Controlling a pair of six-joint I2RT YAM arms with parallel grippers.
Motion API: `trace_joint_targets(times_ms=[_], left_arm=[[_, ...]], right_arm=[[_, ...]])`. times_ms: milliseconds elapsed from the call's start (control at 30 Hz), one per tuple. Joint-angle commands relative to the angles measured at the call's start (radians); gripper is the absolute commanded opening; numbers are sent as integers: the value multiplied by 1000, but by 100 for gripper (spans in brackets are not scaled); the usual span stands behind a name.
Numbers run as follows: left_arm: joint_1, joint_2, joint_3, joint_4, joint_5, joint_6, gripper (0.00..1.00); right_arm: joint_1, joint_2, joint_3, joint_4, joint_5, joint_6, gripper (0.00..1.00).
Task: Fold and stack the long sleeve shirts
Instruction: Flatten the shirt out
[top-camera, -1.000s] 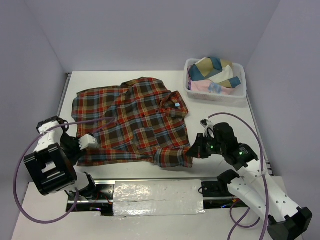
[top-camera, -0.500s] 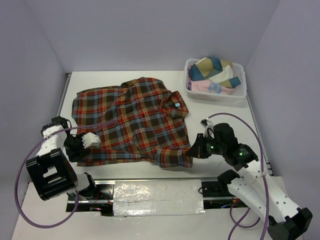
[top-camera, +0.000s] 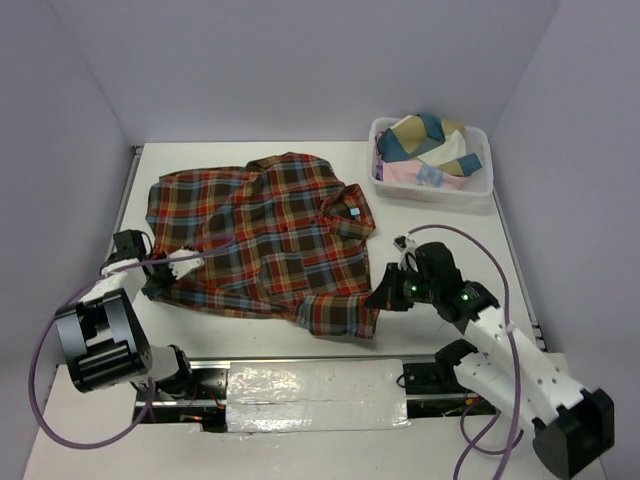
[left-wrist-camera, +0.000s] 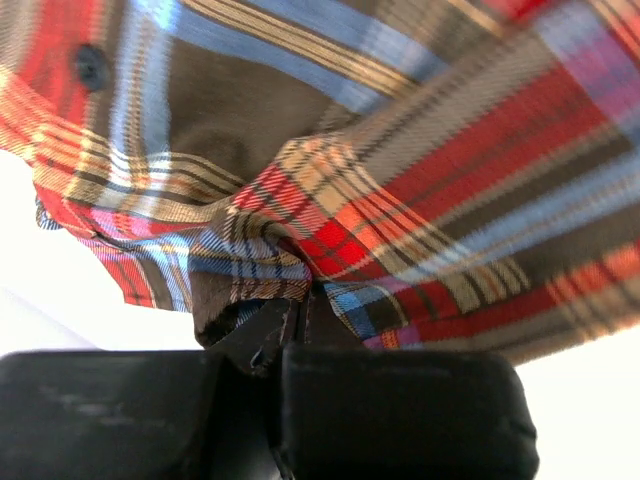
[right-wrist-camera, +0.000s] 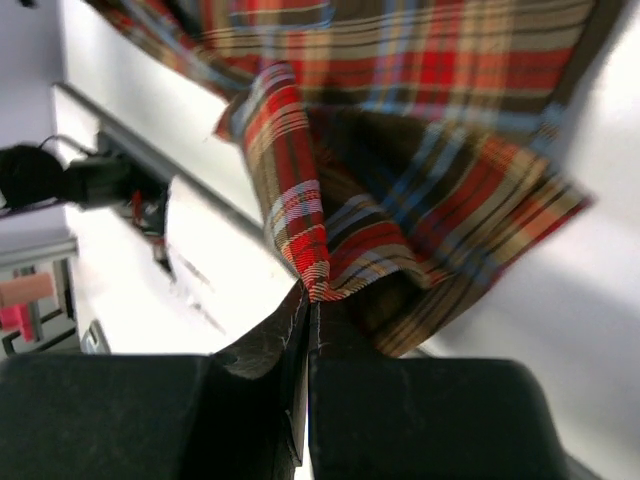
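The plaid shirt (top-camera: 265, 240) was spread on the table (top-camera: 440, 225), left of the basket (top-camera: 482, 186), with its collar to the right and its long axis running left to right. Its near-left corner was pinched by the left fingers (left-wrist-camera: 250, 345) and its near-right corner by the right fingers (right-wrist-camera: 270, 345), each arm being nearest its own corner. Most of the cloth lay on the far side of both pairs of fingers, so the near edge was judged ready to be carried toward the far edge.
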Motion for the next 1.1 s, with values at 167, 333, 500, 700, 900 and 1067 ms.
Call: trace_joint_targets(times_ms=[167, 333, 500, 700, 900, 1067], left_arm=[[-69, 132, 229, 199, 138, -179, 5], [-31, 147, 391, -250, 225, 100, 62], [207, 219, 610, -591, 495, -58, 60], [241, 250, 591, -524, 550, -477, 60], [232, 222, 459, -293, 506, -562, 76], [232, 285, 459, -197, 399, -558, 78]], right_arm=[[-25, 413, 331, 176, 128, -149, 0], [-31, 528, 458, 153, 111, -205, 0], [-22, 446, 314, 208, 73, -176, 0], [-13, 384, 210, 262, 48, -113, 0], [-11, 372, 165, 297, 40, -92, 0], [-13, 384, 148, 311, 34, -81, 0]])
